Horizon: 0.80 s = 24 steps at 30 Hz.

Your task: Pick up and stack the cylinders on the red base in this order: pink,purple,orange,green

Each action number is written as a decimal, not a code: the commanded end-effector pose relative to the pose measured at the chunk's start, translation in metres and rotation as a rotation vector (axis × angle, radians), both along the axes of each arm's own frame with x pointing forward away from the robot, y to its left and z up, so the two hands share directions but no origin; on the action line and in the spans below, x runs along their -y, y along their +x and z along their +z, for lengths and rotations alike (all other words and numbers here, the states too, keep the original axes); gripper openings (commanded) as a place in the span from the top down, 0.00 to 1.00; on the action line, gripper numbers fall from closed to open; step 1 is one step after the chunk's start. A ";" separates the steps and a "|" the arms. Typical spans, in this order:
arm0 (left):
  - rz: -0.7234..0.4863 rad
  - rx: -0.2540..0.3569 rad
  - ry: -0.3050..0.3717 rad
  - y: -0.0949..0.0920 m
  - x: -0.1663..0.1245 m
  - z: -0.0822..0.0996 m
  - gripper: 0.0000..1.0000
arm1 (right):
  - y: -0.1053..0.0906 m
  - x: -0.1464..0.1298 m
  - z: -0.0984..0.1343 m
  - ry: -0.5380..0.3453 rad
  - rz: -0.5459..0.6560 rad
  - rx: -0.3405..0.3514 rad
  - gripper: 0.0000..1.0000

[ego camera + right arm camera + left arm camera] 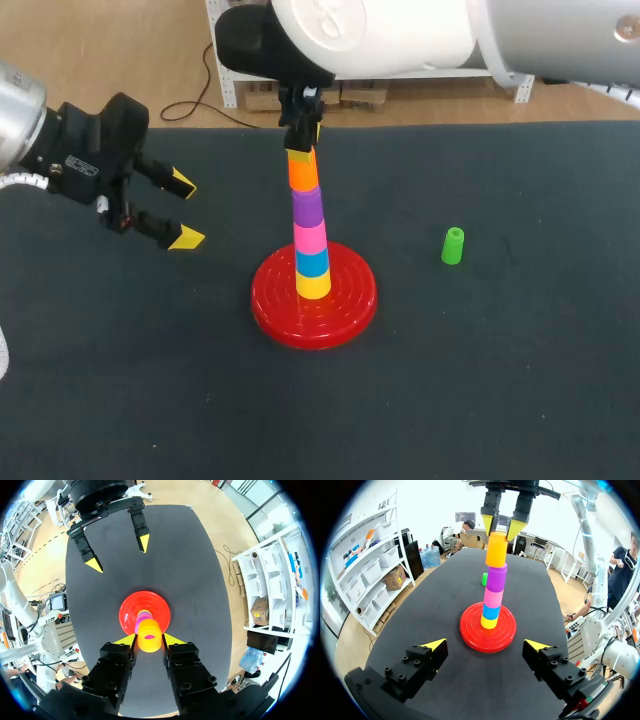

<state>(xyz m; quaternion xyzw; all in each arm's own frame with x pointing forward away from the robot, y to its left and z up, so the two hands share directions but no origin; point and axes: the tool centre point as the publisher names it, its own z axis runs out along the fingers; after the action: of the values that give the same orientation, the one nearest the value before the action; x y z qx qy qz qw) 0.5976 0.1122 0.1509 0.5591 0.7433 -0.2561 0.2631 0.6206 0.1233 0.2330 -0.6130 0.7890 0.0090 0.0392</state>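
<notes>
While the left end effector (185, 210) hangs wide open and empty off to the side, the right end effector (503, 527) grips the orange cylinder (303, 172) at its top. Five cylinders make one upright column on the single red base (345, 305): yellow (313, 286), blue (312, 262), pink (310, 237), purple (307, 206), orange. One green cylinder (453, 246) stands upright, alone on the surface (500, 380), well apart.

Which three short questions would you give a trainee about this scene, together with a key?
1. True or false: the green cylinder already sits on the stack.
2. Which piece is topmost above the red base? A. pink cylinder B. orange cylinder C. blue cylinder
3. Fill in: the left hand is ____ (open or shut).
Key: 1 false; 2 B; 3 open.
</notes>
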 end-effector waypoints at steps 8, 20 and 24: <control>0.000 0.002 -0.002 -0.001 0.000 -0.001 0.00 | -0.002 0.005 -0.011 -0.001 -0.006 -0.027 1.00; 0.000 0.002 -0.002 -0.001 0.000 -0.001 0.00 | -0.002 0.008 -0.004 0.024 -0.009 -0.023 1.00; 0.000 0.002 -0.002 -0.001 0.000 -0.001 0.00 | 0.001 0.009 0.000 0.030 -0.017 -0.014 1.00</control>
<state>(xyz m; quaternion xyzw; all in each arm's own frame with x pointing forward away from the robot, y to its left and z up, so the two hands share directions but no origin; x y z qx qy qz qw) 0.5976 0.1122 0.1509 0.5591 0.7433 -0.2561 0.2631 0.6235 0.1184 0.2352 -0.6066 0.7937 0.0245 0.0368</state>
